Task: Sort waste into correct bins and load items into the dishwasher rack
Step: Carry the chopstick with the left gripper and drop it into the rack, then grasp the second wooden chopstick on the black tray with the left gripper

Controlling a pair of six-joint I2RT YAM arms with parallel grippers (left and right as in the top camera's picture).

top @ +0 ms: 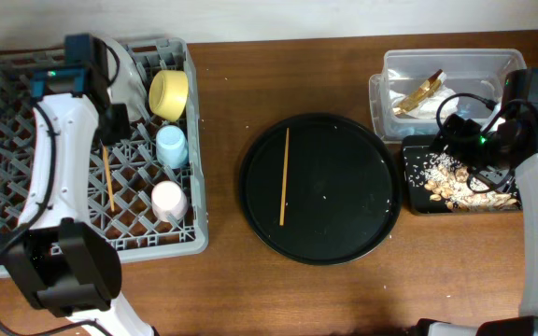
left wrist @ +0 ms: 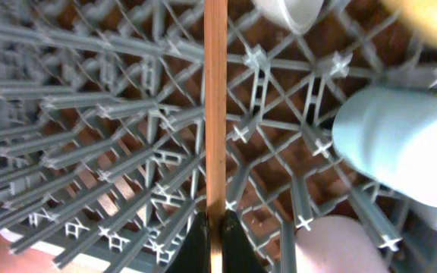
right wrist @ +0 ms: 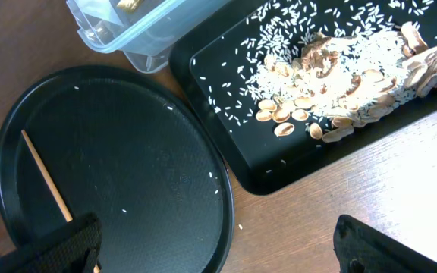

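The grey dishwasher rack (top: 7,140) at left holds a pale plate (top: 131,79), yellow bowl (top: 168,93), light-blue cup (top: 171,147) and pink cup (top: 168,200). My left gripper (top: 110,131) hangs over the rack, shut on a wooden chopstick (left wrist: 215,98) that points down the grid beside the blue cup (left wrist: 400,144). The second chopstick (top: 284,177) lies on the round black tray (top: 344,224). My right gripper (right wrist: 218,250) is open and empty over the table. It sits over the black rectangular tray (right wrist: 226,68), which holds food scraps (right wrist: 340,76).
The clear tub (top: 437,58) at back right holds the snack wrapper (top: 418,93) and white tissue. It touches the black rectangular tray (top: 409,196). Loose pale grains dot the round tray (right wrist: 127,167) and the table nearby.
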